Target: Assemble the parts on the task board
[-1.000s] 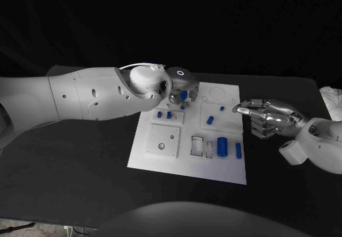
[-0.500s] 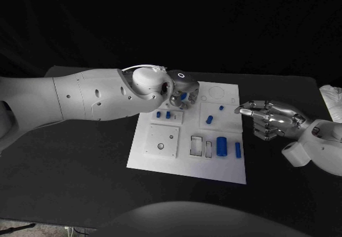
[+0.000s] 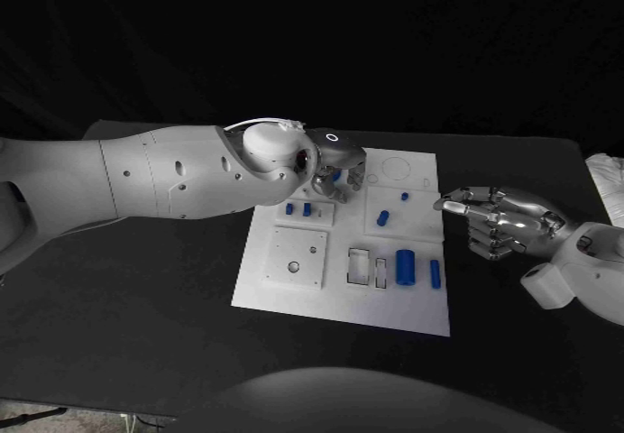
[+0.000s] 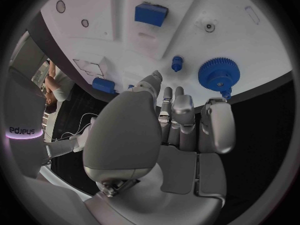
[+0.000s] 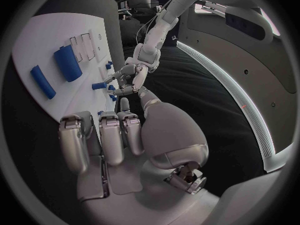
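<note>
Black table, white task board in the middle. Left arm reaches across the board's far-left corner and blocks that area in the head view. Right arm sits off the board's right edge.

Left hand: fingers close together, extended over the board, nothing in them, tips near a blue gear and a small blue peg. Can't tell if the tips touch the gear. A blue block lies farther along the board.

Right hand: fingers curled in, holding nothing, just beside the board's right edge, above the table.

Parts on the board, head view: big blue cylinder and a thinner blue bar near the right edge, small cylinder mid-board, two short pegs in a left recess.

Writing: "sharpa", shown upside down, on a wrist band.

Versus 1 s ago: right hand has backed off to the right, away from the board; left hand has stayed over the far corner. Parts unchanged.
</note>
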You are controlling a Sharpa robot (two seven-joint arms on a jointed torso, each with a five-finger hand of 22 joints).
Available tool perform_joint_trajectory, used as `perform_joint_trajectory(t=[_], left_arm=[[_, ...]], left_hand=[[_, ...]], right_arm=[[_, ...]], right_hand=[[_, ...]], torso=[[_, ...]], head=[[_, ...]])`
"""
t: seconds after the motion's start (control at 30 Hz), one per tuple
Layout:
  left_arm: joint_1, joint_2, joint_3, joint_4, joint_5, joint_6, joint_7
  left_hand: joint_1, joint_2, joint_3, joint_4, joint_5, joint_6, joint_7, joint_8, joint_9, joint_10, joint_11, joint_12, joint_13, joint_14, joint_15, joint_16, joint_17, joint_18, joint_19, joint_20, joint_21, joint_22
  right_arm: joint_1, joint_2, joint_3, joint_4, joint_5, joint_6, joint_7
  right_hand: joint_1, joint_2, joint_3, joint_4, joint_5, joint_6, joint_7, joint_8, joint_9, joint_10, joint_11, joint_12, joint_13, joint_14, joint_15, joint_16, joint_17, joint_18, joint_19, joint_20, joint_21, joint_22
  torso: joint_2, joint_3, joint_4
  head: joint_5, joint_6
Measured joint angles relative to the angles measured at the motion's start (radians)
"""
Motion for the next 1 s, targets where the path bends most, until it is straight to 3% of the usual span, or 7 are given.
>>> perform_joint_trajectory(t=[0.4,0.67,1.0], left_arm=[[0.000,-0.045,0.000,0.046,0.001,-0.029,0.012],[0.000,-0.073,0.000,0.058,-0.006,-0.028,-0.002],[0.000,-0.078,0.000,0.059,-0.013,-0.025,-0.023]], left_hand=[[0.022,0.008,-0.004,-0.004,0.027,-0.004,-0.004,0.000,-0.005,-0.003,0.003,0.058,0.041,0.000,0.000,0.023,0.009,0.000,0.000,0.000,0.000,0.000],[0.026,0.012,-0.004,-0.004,0.035,-0.004,-0.004,0.000,-0.006,-0.009,0.009,0.071,0.049,0.000,0.000,0.040,0.026,0.000,0.000,0.000,0.000,0.000],[0.039,0.012,0.006,-0.008,0.046,-0.007,-0.029,0.005,-0.012,-0.034,0.020,0.079,0.058,0.000,0.007,0.045,0.018,0.000,0.000,0.007,0.000,0.000]], right_arm=[[0.000,-0.005,0.000,0.007,0.000,0.001,-0.008],[0.000,-0.005,0.000,0.004,0.000,0.002,-0.010],[0.000,-0.002,0.000,0.001,0.000,0.005,-0.012]], right_hand=[[0.000,0.000,0.000,0.000,0.000,0.000,0.000,0.000,0.000,0.000,0.000,0.000,0.000,0.000,0.000,0.000,0.000,0.000,0.000,0.000,0.000,0.000],[0.000,0.000,0.000,0.000,0.000,0.000,0.000,0.000,0.000,0.000,0.000,0.000,0.000,0.000,0.000,0.000,0.000,0.000,0.000,0.000,0.000,0.000],[0.000,0.000,0.000,0.000,0.000,0.000,0.000,0.000,0.000,0.000,0.000,0.000,0.000,0.000,0.000,0.000,0.000,0.000,0.000,0.000,0.000,0.000]], torso=[[0.002,0.0018,-0.0120],[0.003,0.0034,-0.0163],[0.003,0.0056,-0.0231]], head=[[0.012,0.000],[0.023,0.000],[0.027,0.000]])
